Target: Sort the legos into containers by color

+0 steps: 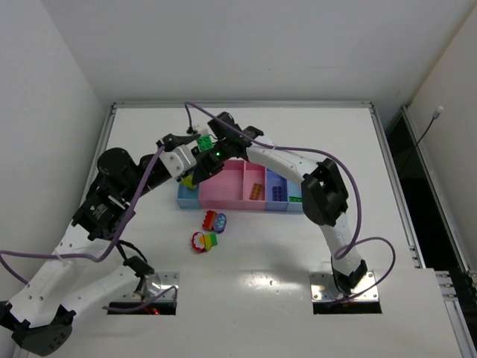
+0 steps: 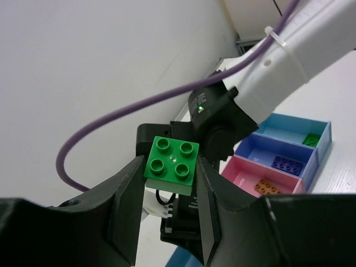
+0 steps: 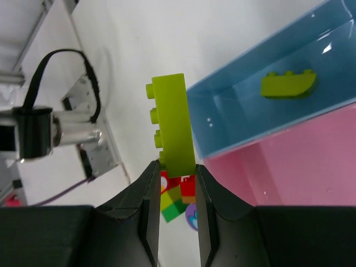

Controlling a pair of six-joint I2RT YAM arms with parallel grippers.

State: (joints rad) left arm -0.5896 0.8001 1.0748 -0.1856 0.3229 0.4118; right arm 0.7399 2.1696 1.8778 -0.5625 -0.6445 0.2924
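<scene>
Left gripper (image 2: 169, 169): jaws clamped on a green brick (image 2: 171, 161), its four studs facing the wrist camera. It is held in the air over the far left part of the containers (image 1: 231, 179).

Right gripper (image 3: 175, 169): jaws clamped on a lime brick (image 3: 172, 125). The brick stands on end with its studs to the left in the wrist view, at the rim of the left light blue bin (image 3: 233, 111). A rounded lime piece (image 3: 289, 84) lies in that bin. The wide pink bin (image 3: 300, 161) adjoins it.

The narrow pink bin (image 2: 245, 175) holds an orange brick (image 2: 267, 188). The periwinkle bin (image 2: 261, 150) holds a purple brick (image 2: 286, 164). The right light blue bin (image 2: 283, 130) holds a dark green brick (image 2: 311, 140).

Loose on the counter (image 1: 335, 253), just in front of the row, are a red-and-purple cluster (image 1: 215, 221) and, near it, a red, yellow and lime cluster (image 1: 203, 241).
</scene>
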